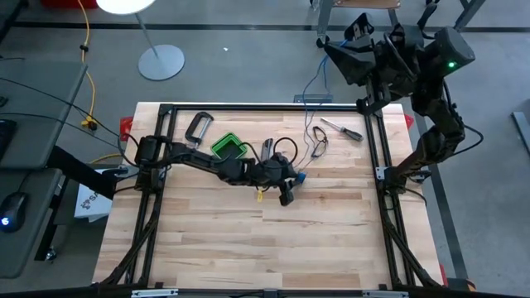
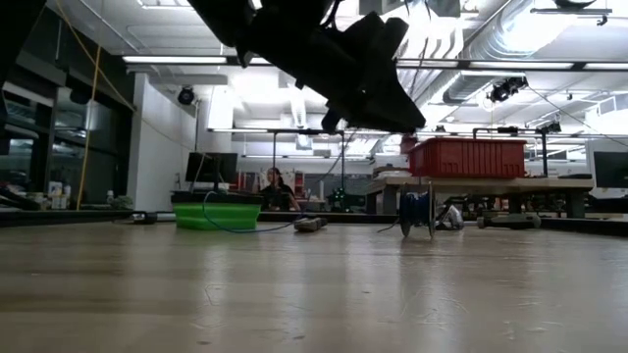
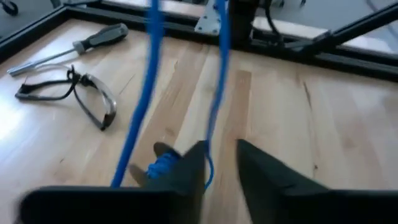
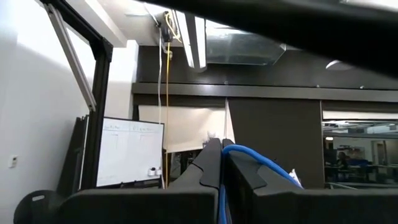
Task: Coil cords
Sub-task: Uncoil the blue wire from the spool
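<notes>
Mid-coil: wire strung between both grippers

Main risk first: the thin blue wire runs in loose curves from the tabletop centre up to the raised right arm, so a pull from either end could yank it out of a gripper or tip the spool. A loop could also snag the safety glasses or screwdriver lying near it, upper middle of the high view.

Left gripper sits low at the centre of the tabletop, arm stretched out flat from the left edge, wrist tipped down. Its fingers are narrowly parted with a strand just beside one finger; cannot tell if it is pinched. Right gripper is lifted high past the upper right corner, arm folded, fingers closed on the wire, which arcs out of them.

Spool stands upright on the tabletop, right of centre in the low view, right of the green box.
</notes>
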Controlling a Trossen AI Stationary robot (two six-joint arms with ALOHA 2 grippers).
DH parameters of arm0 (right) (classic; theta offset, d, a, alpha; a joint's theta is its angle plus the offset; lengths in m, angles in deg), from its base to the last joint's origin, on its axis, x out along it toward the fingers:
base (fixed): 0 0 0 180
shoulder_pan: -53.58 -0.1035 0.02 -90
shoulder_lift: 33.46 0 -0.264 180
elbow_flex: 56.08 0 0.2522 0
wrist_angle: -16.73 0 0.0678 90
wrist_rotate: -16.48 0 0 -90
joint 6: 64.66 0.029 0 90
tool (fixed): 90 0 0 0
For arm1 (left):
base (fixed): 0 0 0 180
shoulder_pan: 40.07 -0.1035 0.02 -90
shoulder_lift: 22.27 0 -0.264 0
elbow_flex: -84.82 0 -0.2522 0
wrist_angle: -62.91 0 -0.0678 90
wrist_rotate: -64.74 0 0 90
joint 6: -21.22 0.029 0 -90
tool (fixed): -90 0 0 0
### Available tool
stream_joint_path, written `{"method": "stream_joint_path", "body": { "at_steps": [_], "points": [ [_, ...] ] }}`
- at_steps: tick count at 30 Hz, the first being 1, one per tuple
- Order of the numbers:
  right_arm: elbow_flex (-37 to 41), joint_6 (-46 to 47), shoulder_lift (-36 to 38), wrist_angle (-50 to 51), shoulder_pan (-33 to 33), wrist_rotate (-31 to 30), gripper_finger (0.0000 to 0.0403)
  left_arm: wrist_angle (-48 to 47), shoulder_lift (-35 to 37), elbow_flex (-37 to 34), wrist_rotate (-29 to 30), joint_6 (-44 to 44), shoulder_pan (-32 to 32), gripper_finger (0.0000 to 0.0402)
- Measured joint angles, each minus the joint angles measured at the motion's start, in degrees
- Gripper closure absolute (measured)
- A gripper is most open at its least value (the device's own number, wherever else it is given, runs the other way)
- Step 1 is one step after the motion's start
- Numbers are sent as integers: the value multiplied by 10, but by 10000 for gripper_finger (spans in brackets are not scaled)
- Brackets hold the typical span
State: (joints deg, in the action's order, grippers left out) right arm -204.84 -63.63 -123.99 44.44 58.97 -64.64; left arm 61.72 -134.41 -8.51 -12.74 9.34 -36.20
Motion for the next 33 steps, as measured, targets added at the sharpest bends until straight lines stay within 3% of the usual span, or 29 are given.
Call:
{"method": "stream_joint_path", "body": {
  "at_steps": [3, 13, 18, 27, 33],
  "points": [
    [0, 0, 0, 0, 0, 0, 403, 24, 0, 0, 0, -15, -5, 390],
    [0, 0, 0, 0, 0, 0, 403, 17, 1, 0, -34, -42, -20, 400],
    [0, 2, 0, 5, 0, -30, 394, -49, 46, 0, -77, -46, -21, 401],
    [0, -2, 1, 135, 28, -78, 276, -230, 231, 1, -77, 25, -33, 401],
    [3, -44, 0, 269, 45, -105, 226, -293, 343, 1, -72, -19, -48, 401]
  ]
}}
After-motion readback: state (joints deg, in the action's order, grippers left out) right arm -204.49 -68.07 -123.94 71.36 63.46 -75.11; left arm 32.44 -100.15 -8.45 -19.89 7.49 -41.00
